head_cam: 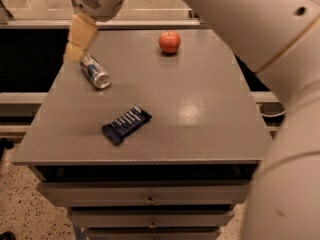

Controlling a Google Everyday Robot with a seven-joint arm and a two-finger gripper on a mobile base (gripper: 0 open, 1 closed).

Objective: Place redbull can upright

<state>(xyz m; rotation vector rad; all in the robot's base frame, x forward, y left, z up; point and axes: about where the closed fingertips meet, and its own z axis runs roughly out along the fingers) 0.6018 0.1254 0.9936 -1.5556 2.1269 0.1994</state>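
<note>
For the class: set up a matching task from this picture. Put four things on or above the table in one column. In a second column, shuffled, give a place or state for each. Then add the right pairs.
Things
1. redbull can
2. apple
3. snack bar wrapper
4. gripper

Places and states
A. red, standing toward the far edge of the table
B. dark blue, lying flat, nearest the front edge
C. hanging by the far left corner, close to the can's far end
D. silver and blue, lying on its side at the left of the picture

Pairs: 1-D, 2-A, 3-B, 4-C
</note>
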